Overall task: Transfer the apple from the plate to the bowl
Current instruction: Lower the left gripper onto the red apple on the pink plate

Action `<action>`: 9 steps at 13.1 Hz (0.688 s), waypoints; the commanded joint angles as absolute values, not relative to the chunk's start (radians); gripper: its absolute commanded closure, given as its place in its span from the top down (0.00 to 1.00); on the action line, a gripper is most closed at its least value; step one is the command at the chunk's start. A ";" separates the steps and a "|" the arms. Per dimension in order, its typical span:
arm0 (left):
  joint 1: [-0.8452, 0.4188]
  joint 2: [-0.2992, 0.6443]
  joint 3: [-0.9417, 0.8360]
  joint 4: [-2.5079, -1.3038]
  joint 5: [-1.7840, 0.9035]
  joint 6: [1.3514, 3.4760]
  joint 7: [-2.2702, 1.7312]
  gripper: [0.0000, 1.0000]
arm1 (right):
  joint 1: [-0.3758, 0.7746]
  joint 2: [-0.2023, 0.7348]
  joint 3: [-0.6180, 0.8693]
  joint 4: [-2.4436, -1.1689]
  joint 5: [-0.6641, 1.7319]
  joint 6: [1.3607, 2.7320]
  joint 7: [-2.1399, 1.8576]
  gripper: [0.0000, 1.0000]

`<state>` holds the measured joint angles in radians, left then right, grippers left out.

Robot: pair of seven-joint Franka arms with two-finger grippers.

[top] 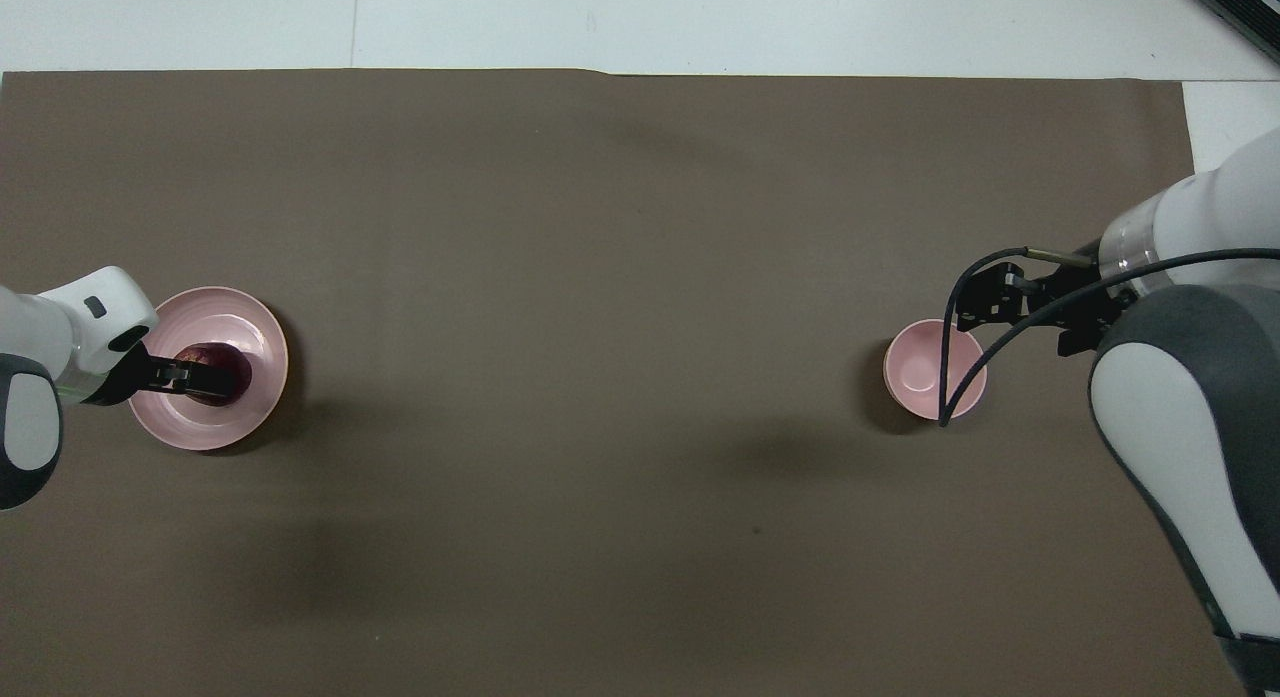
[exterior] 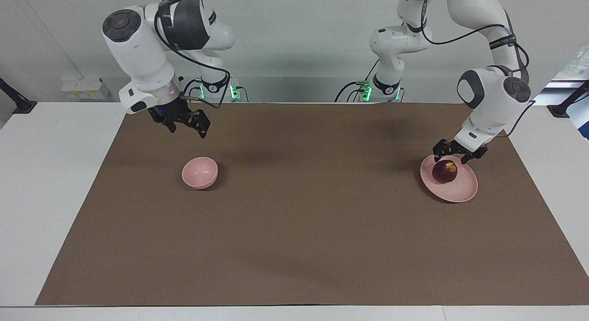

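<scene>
A white desk (exterior: 55,210) carries a wide brown paper-like mat (exterior: 303,219) that fills most of the facing view, its lower half bare; a pale grey wall runs along the top of the frame, with both arm bases standing there under small green lights. At the right of the facing view sits the flat, shallow, pale pink round plate (exterior: 462,192), and on it rests the small round dark red apple (exterior: 444,172) with a yellowish patch at its top. The left claw (exterior: 457,151) is just above the apple, its black fingers spread but not yet around the fruit. In the left centre of that view stands the small, deep, matte pale pink bowl (exterior: 199,172), empty. The right claw (exterior: 184,120) hangs in the air at the upper left, above the mat beside the bowl, fingers parted and holding nothing.
</scene>
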<state>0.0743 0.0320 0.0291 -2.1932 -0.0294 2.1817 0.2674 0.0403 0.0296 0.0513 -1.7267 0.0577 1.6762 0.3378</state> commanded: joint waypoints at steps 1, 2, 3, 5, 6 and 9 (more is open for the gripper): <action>0.080 0.049 0.025 -2.235 -0.034 2.261 0.272 1.00 | 0.060 0.017 0.052 -1.744 0.121 1.727 0.367 1.00; 0.074 0.058 0.025 -2.249 -0.034 2.298 0.265 1.00 | 0.070 0.021 0.052 -1.746 0.126 1.741 0.377 1.00; 0.072 0.063 0.025 -2.249 -0.034 2.307 0.264 1.00 | 0.080 0.023 0.052 -1.744 0.126 1.737 0.393 1.00; 0.074 0.061 0.025 -2.249 -0.034 2.295 0.270 1.00 | 0.080 0.021 0.052 -1.746 0.127 1.727 0.402 1.00; 0.077 0.061 0.025 -2.249 -0.034 2.293 0.268 1.00 | 0.080 0.021 0.052 -1.746 0.127 1.726 0.403 1.00; 0.074 0.063 0.025 -2.241 -0.034 2.292 0.271 0.30 | 0.081 0.020 0.052 -1.746 0.127 1.727 0.405 1.00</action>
<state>0.0736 0.0724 0.0253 -2.2307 -0.0294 2.2782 0.2668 0.0858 0.0295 0.0506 -1.7301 0.1041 1.7126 0.3881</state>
